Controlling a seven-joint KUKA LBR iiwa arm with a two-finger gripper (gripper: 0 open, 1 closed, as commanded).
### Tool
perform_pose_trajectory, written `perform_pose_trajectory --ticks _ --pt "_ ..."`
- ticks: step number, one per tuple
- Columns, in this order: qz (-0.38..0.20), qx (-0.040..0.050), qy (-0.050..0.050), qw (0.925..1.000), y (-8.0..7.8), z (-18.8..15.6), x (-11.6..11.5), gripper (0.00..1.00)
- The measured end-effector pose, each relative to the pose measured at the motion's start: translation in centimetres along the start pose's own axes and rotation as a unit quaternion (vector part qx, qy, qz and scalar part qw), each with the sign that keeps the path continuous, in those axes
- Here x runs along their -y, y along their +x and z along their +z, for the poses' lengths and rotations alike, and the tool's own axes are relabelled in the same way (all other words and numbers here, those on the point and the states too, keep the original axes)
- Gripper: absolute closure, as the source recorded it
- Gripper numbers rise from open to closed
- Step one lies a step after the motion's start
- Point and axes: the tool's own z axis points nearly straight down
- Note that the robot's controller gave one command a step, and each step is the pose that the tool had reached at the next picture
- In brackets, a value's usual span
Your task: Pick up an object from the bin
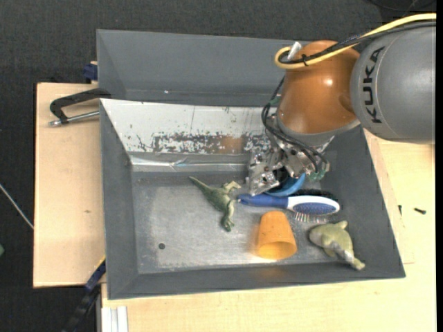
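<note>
Gripper (pixel 268 176) low over the brush (pixel 304 205) handle, mid bin (pixel 115 206).
Whether it is spread or closed I can't tell; it would do best to straddle the handle squarely, clear of the dinosaur (pixel 220 196).

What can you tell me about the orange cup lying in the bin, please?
The orange cup looks like plain, smooth plastic and tapers. It seems to lie tipped on the bin floor, near the front wall. Its narrow end points at the blue-and-white brush and its wide end at that wall. Whether it touches the brush I cannot tell. An olive dinosaur toy lies just apart on the view's right. The gripper is beyond the brush, clear of the cup.
</note>
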Motion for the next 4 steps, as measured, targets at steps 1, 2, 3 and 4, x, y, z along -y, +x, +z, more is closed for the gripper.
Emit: perform_pose_trajectory --ticks 1,2,3,4 --pt "0.114 0.0046 0.001 0.9934 -1.1 -2.6 -0.1 1.00" --pt "-0.086 0.0079 0.002 0.9962 0.2 5.0 3.0 1.00" --pt "-0.060 0.0077 0.003 0.9982 0.0 -3.1 3.2 1.00" --pt "-0.166 0.0000 0.000 0.9861 -1.2 2.8 0.8 1.00"
